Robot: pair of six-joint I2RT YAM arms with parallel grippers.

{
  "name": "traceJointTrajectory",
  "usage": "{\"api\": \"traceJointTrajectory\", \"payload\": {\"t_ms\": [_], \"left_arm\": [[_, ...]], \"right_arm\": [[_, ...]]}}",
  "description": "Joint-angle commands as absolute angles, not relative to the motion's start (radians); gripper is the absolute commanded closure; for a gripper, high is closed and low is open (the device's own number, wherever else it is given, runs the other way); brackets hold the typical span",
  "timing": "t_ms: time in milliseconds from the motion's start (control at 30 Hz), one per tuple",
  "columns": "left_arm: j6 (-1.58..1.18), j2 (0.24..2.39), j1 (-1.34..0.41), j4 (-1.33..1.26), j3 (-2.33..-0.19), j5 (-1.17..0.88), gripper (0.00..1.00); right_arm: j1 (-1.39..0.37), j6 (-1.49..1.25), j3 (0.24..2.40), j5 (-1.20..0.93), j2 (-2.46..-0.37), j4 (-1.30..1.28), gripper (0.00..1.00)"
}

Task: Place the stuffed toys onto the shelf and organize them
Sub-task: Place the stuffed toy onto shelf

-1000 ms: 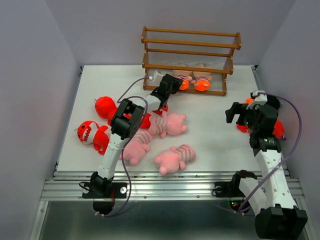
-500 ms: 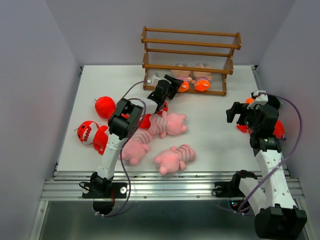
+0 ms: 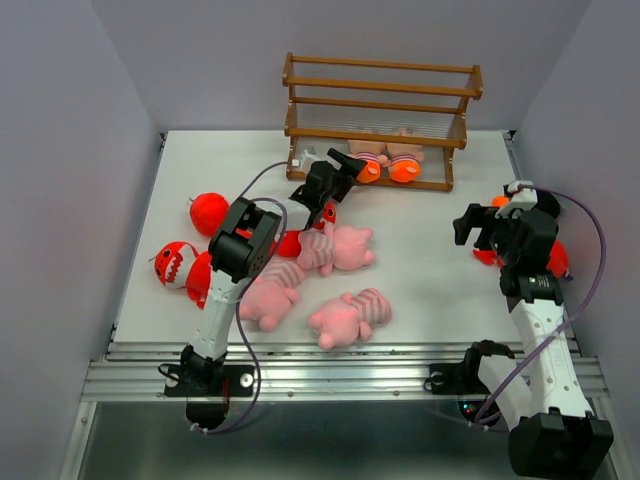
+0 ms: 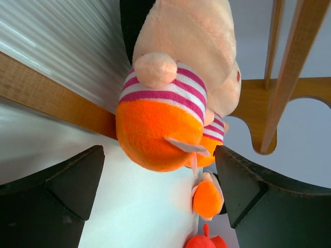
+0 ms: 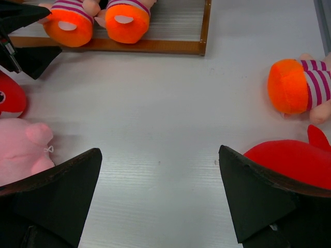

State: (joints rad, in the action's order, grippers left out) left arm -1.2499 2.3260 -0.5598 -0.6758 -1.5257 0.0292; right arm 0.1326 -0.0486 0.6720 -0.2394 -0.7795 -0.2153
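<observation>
White matte table (image 3: 440,280): slatted wooden shelf (image 3: 380,86) at 12 o'clock, two plush striped dolls (image 3: 404,165) on its bottom tier. Left gripper (image 3: 335,172) spread wide, empty, just beside one rounded orange foot; right gripper (image 5: 160,157) likewise wide, empty.

Reading no words, brands, numbers or signs in any view. Noticing only a small pale fabric tag (image 4: 187,146) hanging from the orange foot of a striped doll (image 4: 168,93) in the left wrist view, bearing no legible print. Seeing similar pale patches (image 5: 67,25) on the orange doll feet in the right wrist view, too small for reading.
</observation>
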Motion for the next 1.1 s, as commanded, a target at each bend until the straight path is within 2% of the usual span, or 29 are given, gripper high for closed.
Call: {"api": "traceJointTrajectory", "payload": {"t_ms": [0,267,500,633,800,1067], "left_arm": [[-1.224,2.22,-0.549,-0.785,-1.485,0.005,0.01],[-1.192,2.172,-0.545,-0.859,-1.419,-0.083,0.01],[-1.126,2.042,-0.526,-0.914,-1.238,-0.107,0.01],[-1.031,1.918,-0.52,-0.87,-1.152,-0.113,0.01],[-0.858,1.797,-0.514,-0.743,-1.144,-0.104,0.02],[-0.449,1.517,-0.509,-0.497,-1.131,-0.129,0.07]], "right_arm": [[0.141,-0.035,0.67,-0.23,-0.776,-0.156,0.0],[0.141,-0.029,0.669,-0.245,-0.778,-0.156,0.0],[0.15,-0.012,0.666,-0.304,-0.773,-0.158,0.0],[0.15,0.069,0.661,-0.412,-0.762,-0.186,0.0],[0.15,0.169,0.657,-0.584,-0.746,-0.238,0.0],[0.15,0.342,0.647,-0.877,-0.778,-0.328,0.0]]}}
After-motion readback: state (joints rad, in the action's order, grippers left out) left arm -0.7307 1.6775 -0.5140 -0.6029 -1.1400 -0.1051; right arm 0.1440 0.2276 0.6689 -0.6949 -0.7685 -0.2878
